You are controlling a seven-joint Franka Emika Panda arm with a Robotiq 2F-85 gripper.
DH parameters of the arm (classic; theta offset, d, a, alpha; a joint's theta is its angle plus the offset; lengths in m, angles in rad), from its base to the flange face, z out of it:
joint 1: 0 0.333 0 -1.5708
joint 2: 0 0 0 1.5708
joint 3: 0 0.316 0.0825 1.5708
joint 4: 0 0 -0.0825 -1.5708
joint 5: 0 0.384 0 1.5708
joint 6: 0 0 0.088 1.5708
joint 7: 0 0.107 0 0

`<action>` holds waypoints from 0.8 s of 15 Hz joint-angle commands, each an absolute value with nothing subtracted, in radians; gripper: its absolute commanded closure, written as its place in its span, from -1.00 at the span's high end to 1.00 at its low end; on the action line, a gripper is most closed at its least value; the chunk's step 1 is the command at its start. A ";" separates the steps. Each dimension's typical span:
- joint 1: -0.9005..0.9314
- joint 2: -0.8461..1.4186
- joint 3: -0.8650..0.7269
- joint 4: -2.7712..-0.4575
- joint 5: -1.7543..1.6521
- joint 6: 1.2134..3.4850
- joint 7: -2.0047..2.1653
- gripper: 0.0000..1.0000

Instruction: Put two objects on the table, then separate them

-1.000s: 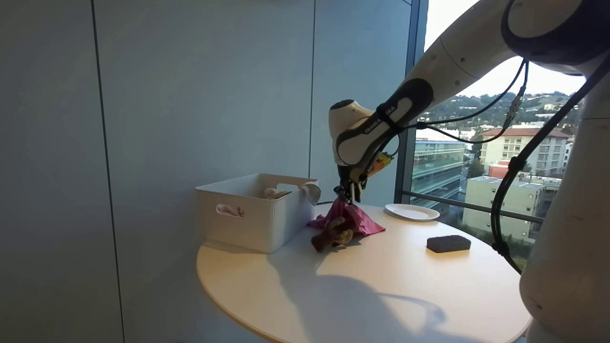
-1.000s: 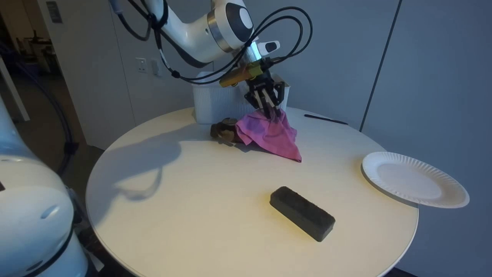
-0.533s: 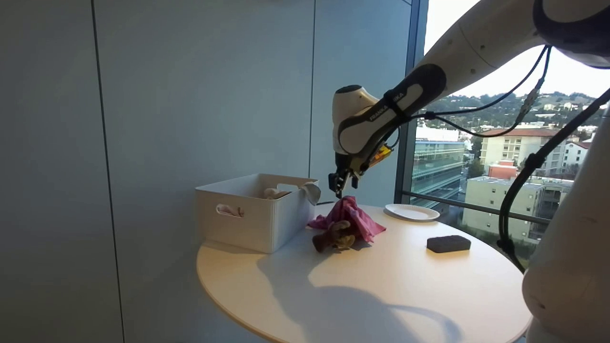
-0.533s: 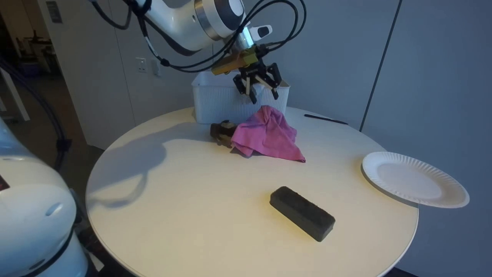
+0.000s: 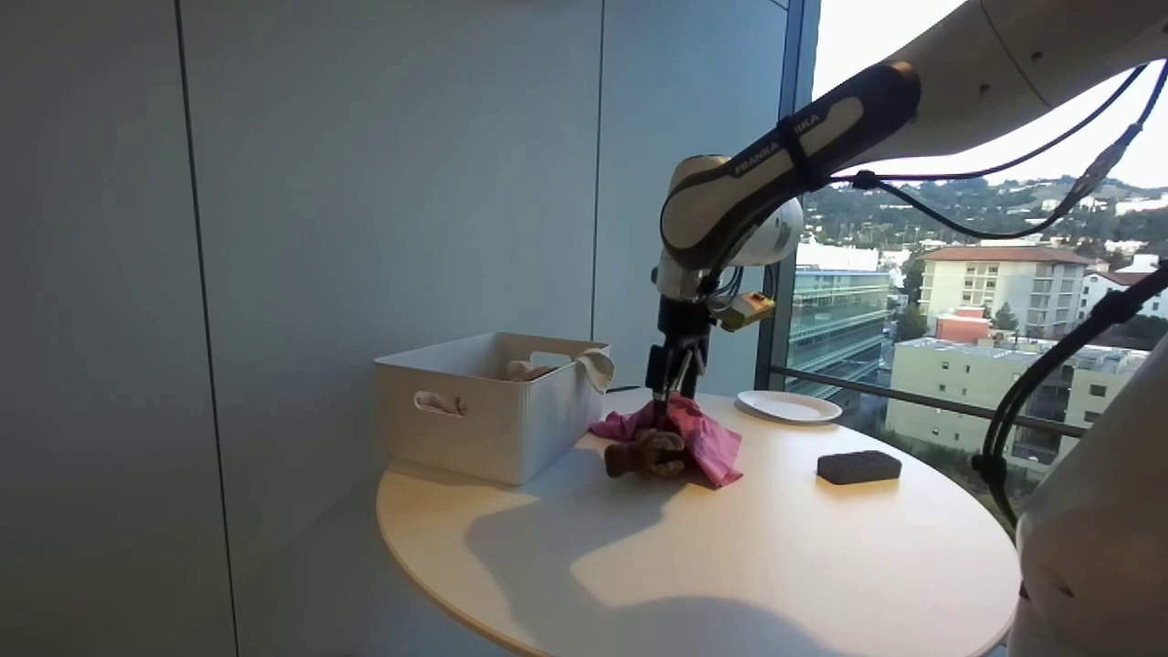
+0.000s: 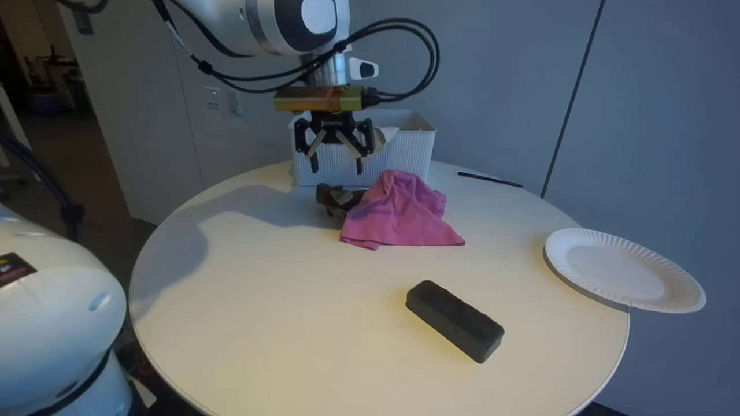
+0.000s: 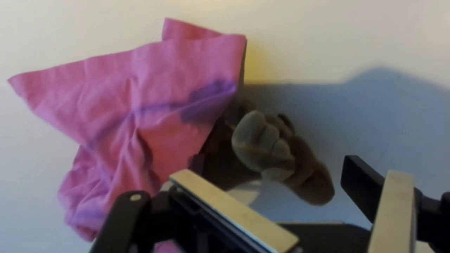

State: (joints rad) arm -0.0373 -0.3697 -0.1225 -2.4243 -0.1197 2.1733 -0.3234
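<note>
Seemingly, separation is due: toy (image 6: 337, 198) and cloth (image 6: 399, 216) are overlapped near the table's (image 6: 289, 323) far edge. The spread, empty pincer (image 6: 337, 168) should be lowered onto the toy.

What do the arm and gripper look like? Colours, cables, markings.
White, rounded arm with black panels and FRANKA lettering. Black cables loop outside it, strapped on. Yellow-orange box sits above the gripper, which is black with two slim fingers and pale strips. Dark sticker, part red and yellow, low on the arm; text unreadable.
</note>
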 commanded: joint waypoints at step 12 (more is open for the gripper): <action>-0.031 -0.347 -0.069 -2.758 -0.395 2.636 -0.541 1.00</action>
State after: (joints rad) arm -0.0081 -0.3415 -0.1008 -2.7587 -0.3003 2.5272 -0.5765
